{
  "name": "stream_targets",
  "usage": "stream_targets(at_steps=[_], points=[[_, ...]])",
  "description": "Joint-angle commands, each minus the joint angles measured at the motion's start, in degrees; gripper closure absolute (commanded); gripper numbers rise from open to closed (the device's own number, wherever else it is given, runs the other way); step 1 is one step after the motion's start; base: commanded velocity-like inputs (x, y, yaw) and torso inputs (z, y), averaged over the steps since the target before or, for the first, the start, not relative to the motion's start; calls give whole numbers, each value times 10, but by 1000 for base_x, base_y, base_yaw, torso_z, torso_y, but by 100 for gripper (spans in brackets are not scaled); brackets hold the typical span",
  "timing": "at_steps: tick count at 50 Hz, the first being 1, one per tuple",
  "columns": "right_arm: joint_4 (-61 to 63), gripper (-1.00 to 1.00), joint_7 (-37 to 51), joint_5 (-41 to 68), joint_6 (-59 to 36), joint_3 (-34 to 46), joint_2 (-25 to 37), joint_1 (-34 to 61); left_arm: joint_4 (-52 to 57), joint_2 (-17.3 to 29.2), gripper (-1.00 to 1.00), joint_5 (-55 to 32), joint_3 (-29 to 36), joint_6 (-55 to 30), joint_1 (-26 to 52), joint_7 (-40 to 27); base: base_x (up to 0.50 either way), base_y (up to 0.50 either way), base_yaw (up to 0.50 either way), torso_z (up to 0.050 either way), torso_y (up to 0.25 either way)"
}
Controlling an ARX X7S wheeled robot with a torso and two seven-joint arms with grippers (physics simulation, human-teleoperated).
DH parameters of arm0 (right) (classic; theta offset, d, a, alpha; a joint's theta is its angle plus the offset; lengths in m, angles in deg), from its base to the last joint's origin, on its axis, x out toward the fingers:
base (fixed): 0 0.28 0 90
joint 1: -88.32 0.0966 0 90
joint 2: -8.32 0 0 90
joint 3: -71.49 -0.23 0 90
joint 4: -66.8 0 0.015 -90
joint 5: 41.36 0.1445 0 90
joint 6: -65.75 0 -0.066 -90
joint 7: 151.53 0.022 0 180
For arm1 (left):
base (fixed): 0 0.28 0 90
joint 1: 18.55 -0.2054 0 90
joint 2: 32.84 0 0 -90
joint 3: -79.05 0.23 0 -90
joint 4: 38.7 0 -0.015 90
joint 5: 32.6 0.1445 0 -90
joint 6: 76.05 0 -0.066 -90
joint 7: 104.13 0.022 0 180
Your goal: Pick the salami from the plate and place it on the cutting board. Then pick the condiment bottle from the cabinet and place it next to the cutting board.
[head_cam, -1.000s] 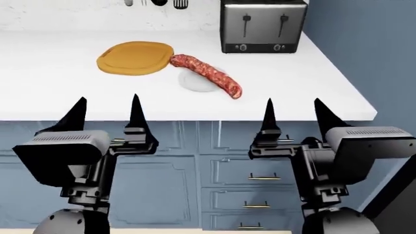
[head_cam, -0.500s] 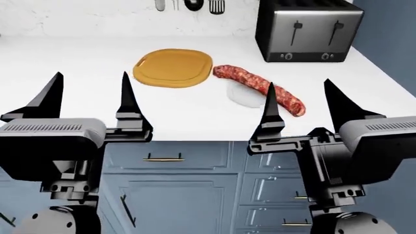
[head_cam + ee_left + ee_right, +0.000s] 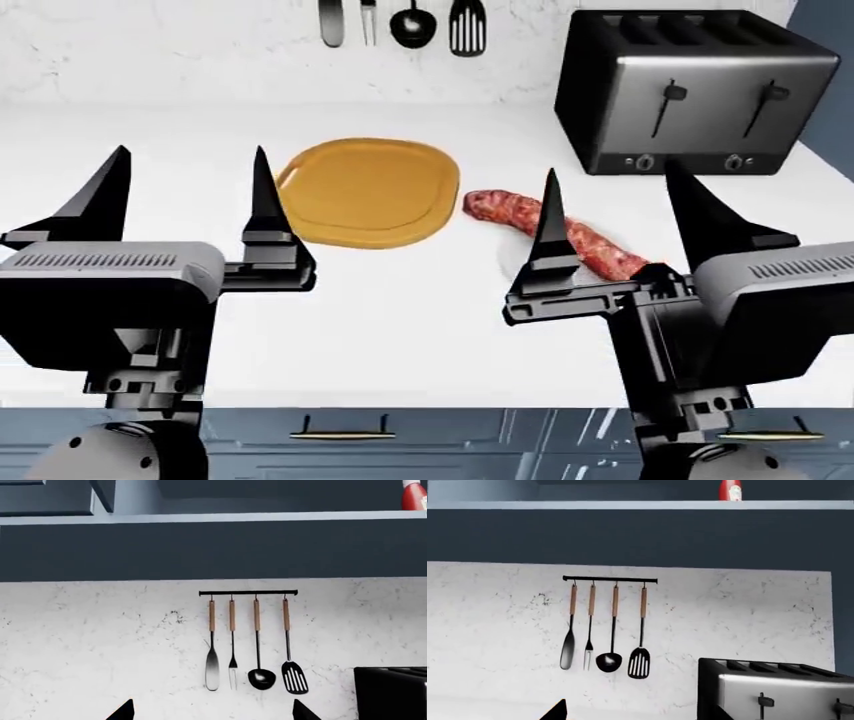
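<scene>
In the head view we see the cutting board (image 3: 367, 191) lying flat on the white counter (image 3: 400, 320), in front of the hanging utensils (image 3: 400, 22). The salami (image 3: 561, 235) lies just beside the board, on the side toward the toaster (image 3: 694, 90), partly hidden by our right gripper (image 3: 617, 225); the plate under it we cannot make out. Both the right gripper and the left gripper (image 3: 187, 195) hover above the counter with fingers spread apart, grasping nothing.

In the left wrist view the utensil rack (image 3: 248, 593) hangs on the marble wall below the dark cabinet, and the condiment bottle (image 3: 413, 494) stands on the cabinet shelf, well off to the toaster's side of the rack.

In the right wrist view the bottle (image 3: 730, 490) stands on the shelf above the toaster
</scene>
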Motion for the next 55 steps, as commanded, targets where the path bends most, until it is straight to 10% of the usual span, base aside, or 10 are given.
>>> stream_targets(at_steps=[1, 11, 15, 18, 23, 28, 43, 55], points=[[1, -100, 7, 3, 2, 6, 6, 1, 1, 4, -100, -5, 1, 0, 1, -4, 500, 223, 0, 0, 0], [2, -100, 0, 42, -8, -22, -1, 3, 1, 6, -100, -12, 1, -2, 2, -6, 500, 185, 0, 0, 2], [46, -100, 1, 194, -214, -137, -18, 103, 4, 7, -100, -16, 1, -4, 2, -7, 250, -29, 0, 0, 0], [-4, -100, 149, 446, -444, -228, 21, 297, 7, 8, -100, -19, 1, -7, 3, -7, 0, 0, 0, 0, 0], [-221, -100, 576, 876, -401, -43, 177, 493, 7, 9, -100, -23, -1, -6, 3, -8, 0, 0, 0, 0, 0], [-328, -100, 634, 1107, -363, 98, 252, 653, 8, 10, -100, -25, 2, -4, 2, -9, 0, 0, 0, 0, 0], [-462, -100, 342, 1073, -441, 363, 397, 911, 12, 18, -100, -32, 0, -3, 3, -11, 0, 0, 0, 0, 0], [-435, -100, 284, 1114, -375, 351, 506, 816, 21, 21, -100, -42, -9, -10, 7, -16, 0, 0, 0, 0, 0]])
